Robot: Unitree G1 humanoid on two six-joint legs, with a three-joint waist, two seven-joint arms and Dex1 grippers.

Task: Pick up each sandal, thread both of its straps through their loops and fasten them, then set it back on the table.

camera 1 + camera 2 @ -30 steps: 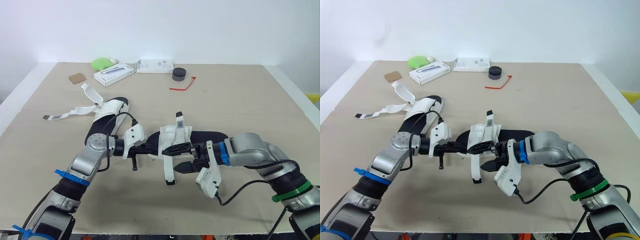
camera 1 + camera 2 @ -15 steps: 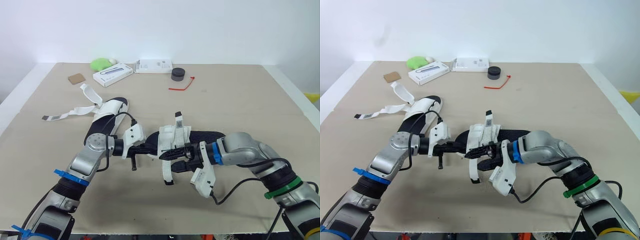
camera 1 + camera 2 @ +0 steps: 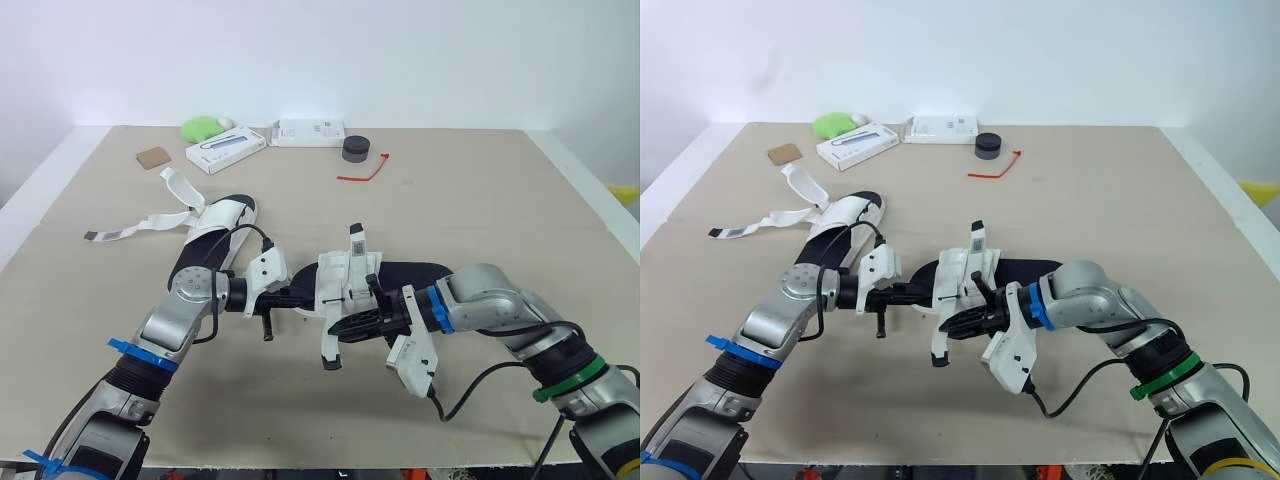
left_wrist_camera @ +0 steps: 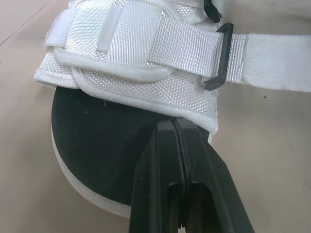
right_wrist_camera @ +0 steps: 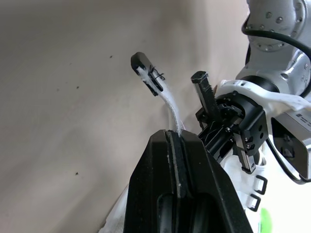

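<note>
Right claw [image 5: 174, 135]: shut on the strap [image 5: 171, 107] of the near sandal [image 3: 348, 279], gripped partway along its length. Beyond the fingertips, a curve of thin white woven tape ending in a black moulded end tab [image 5: 147, 74], clear of the bench.

Left claw [image 4: 173, 124]: shut on the same sandal at the toe end, tips pinched at the stitched hem of the white upper, above the smooth black insole. Across that upper, coarse-weave webbing passed through a black rectangular plastic loop [image 4: 221, 58].

Location of the near sandal: front middle of the bench, between the two claws, black heel end toward the right arm. Contact between sole and bench not discernible.

Location of the far sandal [image 3: 218, 222]: flat on the bench, behind the left arm. Same build, with a black sole and a white fabric upper. Straps undone, one long band [image 3: 135, 228] trailing leftward, one short band [image 3: 182, 186] curled upward.

Along the rear of the bench: a soft green lump [image 3: 203, 127], a long white box [image 3: 227, 148], a second white box [image 3: 310, 131], a short dark cylinder [image 3: 355, 150], a thin red tie [image 3: 365, 172], a brown card square [image 3: 154, 156].

Bench [image 3: 480, 200]: matte beige top with a pale edge. Behind it, a plain white wall [image 3: 400, 50].
</note>
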